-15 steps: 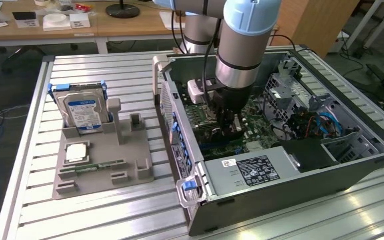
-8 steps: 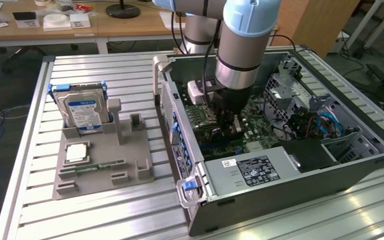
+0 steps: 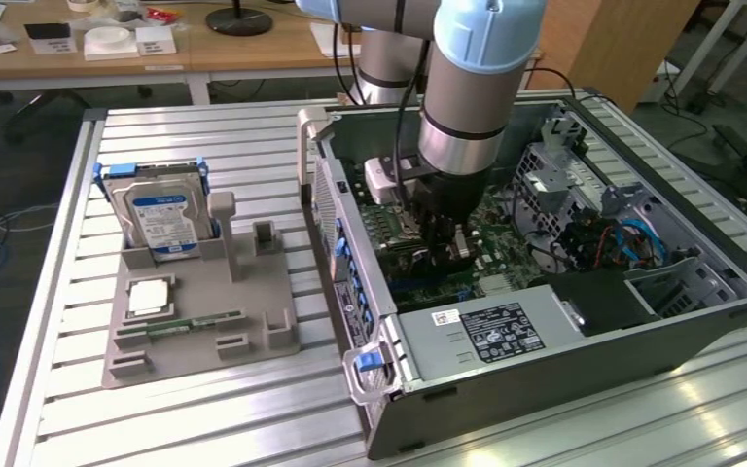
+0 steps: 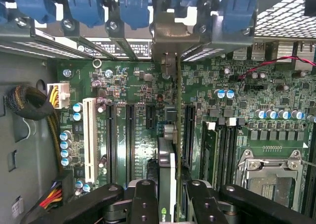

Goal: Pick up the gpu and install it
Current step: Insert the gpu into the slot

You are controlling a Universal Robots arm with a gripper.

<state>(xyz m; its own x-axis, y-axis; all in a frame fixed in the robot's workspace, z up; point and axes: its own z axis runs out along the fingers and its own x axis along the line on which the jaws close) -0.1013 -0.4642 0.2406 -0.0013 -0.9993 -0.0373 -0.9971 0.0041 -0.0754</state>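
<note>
The claw (image 4: 167,197) grips the gpu (image 4: 168,155) edge-on at the frame's lower centre, its long axis parallel to the motherboard (image 4: 133,90) slots, directly above them.

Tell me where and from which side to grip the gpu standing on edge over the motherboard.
Grip the gpu by its upper long edge, coming straight down from above, jaws pressing its two flat faces. It is thin and stands upright over the motherboard, so only that top edge is free. The gripper already holds it this way inside the computer case.
</note>
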